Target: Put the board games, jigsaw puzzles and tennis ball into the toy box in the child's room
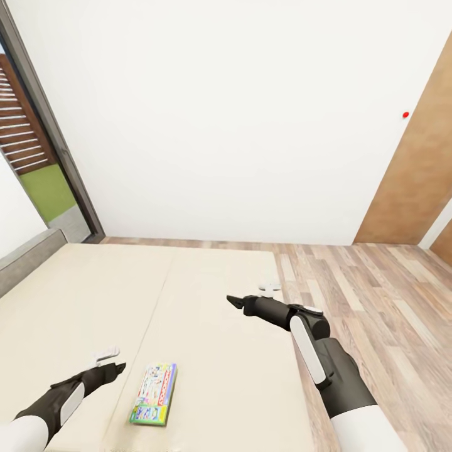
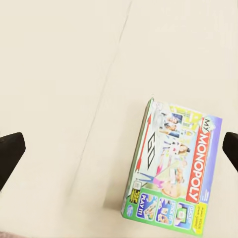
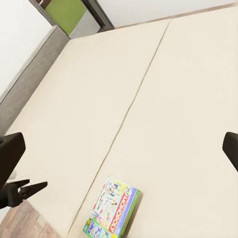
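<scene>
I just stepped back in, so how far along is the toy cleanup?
Nothing visibly done. One board game lies flat on the bed, untouched. The left gripper hovers open beside it; the right gripper is open over the bed, holding nothing. Grasping it and carrying it to the toy box remain.

In my left wrist view, my left pincer [image 2: 119, 151] is cut off at both side edges; only dark fingertips [image 2: 10, 148] show. My right pincer [image 3: 119, 148] likewise. The board game [image 3: 113, 212] print is large enough there to read.
</scene>
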### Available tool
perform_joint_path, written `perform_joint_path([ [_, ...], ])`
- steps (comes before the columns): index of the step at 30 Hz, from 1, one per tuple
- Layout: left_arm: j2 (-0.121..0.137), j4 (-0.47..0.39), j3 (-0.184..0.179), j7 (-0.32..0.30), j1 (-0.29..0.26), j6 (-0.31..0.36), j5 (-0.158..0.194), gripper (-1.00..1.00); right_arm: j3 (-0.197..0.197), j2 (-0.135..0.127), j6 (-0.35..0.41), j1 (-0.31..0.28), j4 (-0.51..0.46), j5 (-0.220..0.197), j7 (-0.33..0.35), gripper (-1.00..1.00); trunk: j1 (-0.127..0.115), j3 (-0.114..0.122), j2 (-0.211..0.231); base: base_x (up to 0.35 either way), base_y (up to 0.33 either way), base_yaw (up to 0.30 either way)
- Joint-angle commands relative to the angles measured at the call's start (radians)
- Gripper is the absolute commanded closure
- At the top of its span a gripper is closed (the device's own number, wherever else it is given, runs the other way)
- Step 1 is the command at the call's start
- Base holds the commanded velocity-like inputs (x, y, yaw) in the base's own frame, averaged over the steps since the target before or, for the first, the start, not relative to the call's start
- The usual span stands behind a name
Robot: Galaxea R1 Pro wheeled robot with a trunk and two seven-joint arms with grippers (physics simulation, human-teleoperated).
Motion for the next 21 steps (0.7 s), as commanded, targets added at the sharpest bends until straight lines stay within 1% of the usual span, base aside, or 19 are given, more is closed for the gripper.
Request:
perform_joint_path([
  [1, 0.0, -0.002, 0.003, -0.006, 0.0, 0.008, 0.007, -1.0, -0.001, 0.0, 0.005, -0.001, -0.001, -0.001, 0.002, -1.0, 0.001, -0.004, -0.002, 0.0, 0.0, 0.0],
  [6, -0.002, -0.002, -0.027, -0.005, 0.0, 0.002, 0.006, -1.0, 0.0, 0.0, 0.005, -0.001, -0.001, 0.0, 0.002, -1.0, 0.001, -0.012, -0.002, 0.0, 0.0, 0.0],
  [8, -0.002, -0.002, -0.033, -0.004, 0.0, 0.004, 0.006, -1.0, 0.001, 0.0, 0.005, -0.001, -0.001, 0.0, 0.002, -1.0, 0.001, -0.015, -0.002, 0.0, 0.0, 0.0],
  [14, -0.005, -0.007, -0.041, 0.004, -0.001, 0.017, 0.007, -1.0, 0.001, 0.0, 0.006, -0.001, -0.002, -0.001, 0.002, -1.0, 0.001, -0.025, -0.002, 0.0, 0.0, 0.0],
  [19, -0.018, -0.01, -0.043, 0.007, -0.002, 0.022, 0.008, -1.0, 0.001, -0.001, 0.007, -0.001, -0.002, -0.001, 0.002, -1.0, 0.001, -0.033, -0.002, 0.0, 0.0, 0.0],
  [21, -0.027, -0.011, -0.043, 0.009, -0.002, 0.017, 0.007, -1.0, 0.0, -0.002, 0.007, -0.001, -0.001, -0.001, 0.002, -1.0, 0.001, -0.037, -0.002, 0.0, 0.0, 0.0],
])
